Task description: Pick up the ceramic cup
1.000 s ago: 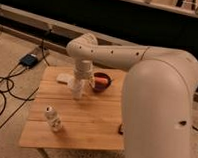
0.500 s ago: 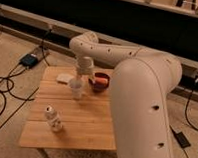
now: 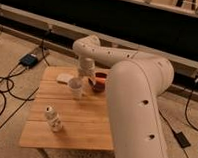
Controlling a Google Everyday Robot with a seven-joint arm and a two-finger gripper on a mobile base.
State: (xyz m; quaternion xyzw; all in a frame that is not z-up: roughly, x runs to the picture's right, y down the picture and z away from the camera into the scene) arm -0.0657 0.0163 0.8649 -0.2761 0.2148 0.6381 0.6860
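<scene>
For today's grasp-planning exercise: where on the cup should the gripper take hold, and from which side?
Probably the rim, from above: the cup stands upright, tapers downward and shows no handle. The gripper hangs just above it, and the bowl crowds one side.

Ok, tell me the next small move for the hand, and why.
Probably lower the hand slightly, straight down over the ceramic cup. The hand hangs just above and behind the cup's rim. The cup stands upright on the wooden table, and the dark bowl is close beside it, so sideways motion looks risky.
</scene>
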